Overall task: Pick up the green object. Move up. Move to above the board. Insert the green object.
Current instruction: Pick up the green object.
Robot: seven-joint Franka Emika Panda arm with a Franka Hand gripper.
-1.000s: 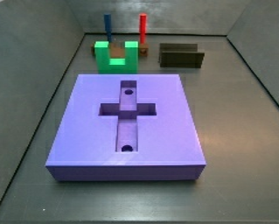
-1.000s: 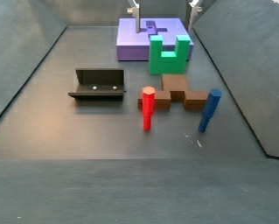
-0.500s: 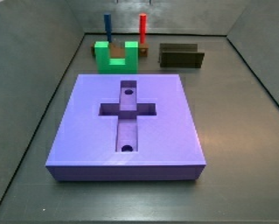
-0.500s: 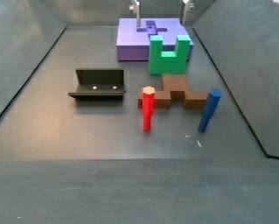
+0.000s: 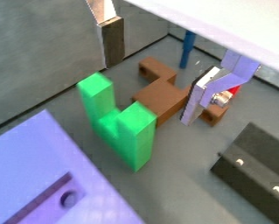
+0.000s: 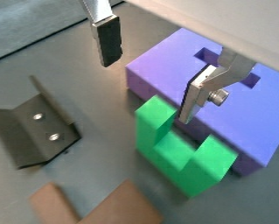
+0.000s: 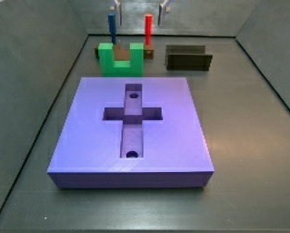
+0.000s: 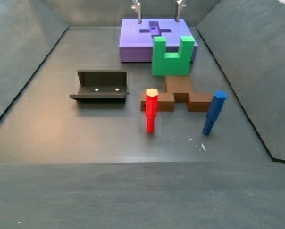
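The bright green U-shaped object stands prongs up on the floor just beyond the purple board, as both side views show. The board's cross recess and two holes are empty. My gripper hangs high above the green object, open and empty; it also shows in the side view. Both wrist views show the green object below and between the spread fingers, well apart from them. The board's edge lies right next to it.
A brown block lies beside the green object. A red peg and a blue peg stand upright past it. The dark fixture stands apart on the floor. Grey walls enclose the floor.
The gripper's fingertips have come down into the top of a side view, over the green object. Nothing on the floor has moved.
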